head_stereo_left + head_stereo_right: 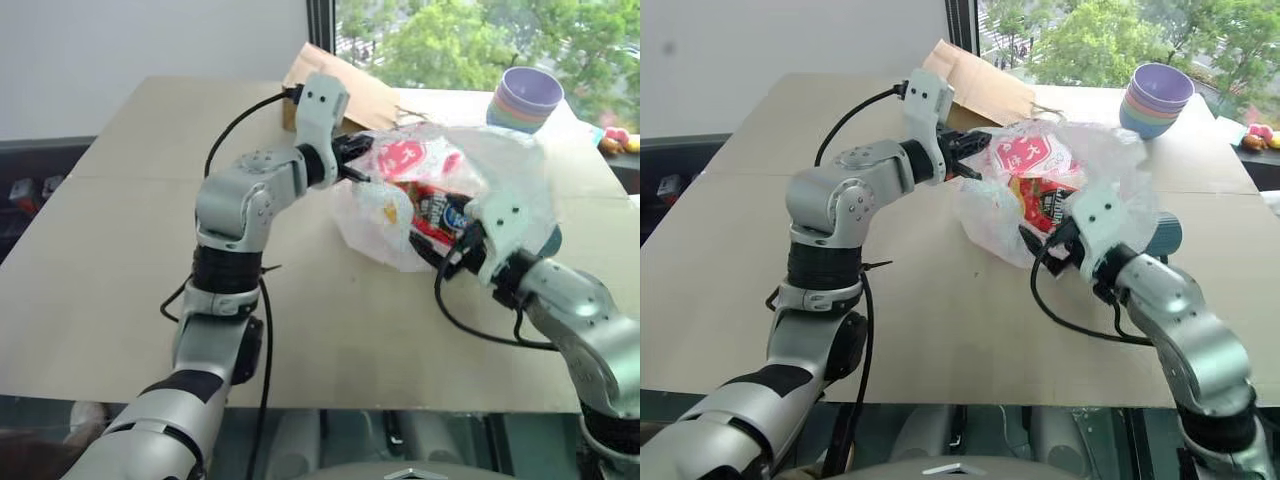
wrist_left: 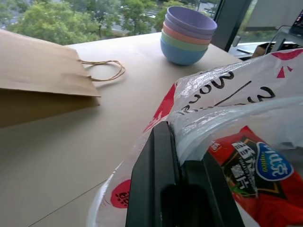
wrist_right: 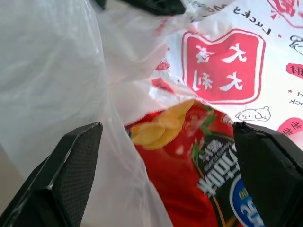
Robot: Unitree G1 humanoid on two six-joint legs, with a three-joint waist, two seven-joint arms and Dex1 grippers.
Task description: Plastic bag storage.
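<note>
Bag point(image 1: 440, 195) held up by its edge over the table point(image 1: 130, 260), white film with red prints, red packet point(image 1: 432, 215) showing through it. Left gripper point(image 1: 352, 160) pinching the bag's edge on the side toward the brown paper bag point(image 1: 350, 85), fingers clamped on the film. Right gripper point(image 1: 462, 245) hanging at the bag's near side, close against the film, fingers spread wide. Stacked bowls point(image 1: 526, 100) standing beyond the bag, apart from it.

Right eye: same layout, bag sitting between the two grippers, paper bag lying flat just behind the bag, bowls beyond the bag near the window.

Left wrist: black fingers point(image 2: 156, 184) squeezing a fold of the bag's film, packet lying inside the bag right by them; paper bag with twine handles point(image 2: 102, 71) and bowls resting beyond the bag on the table.

Right wrist: both black fingers point(image 3: 71, 161) standing far apart, gripping nothing, bag's film bulging between them with the packet behind it; red square logo point(image 3: 222, 66) printed on the bag's far wall.
</note>
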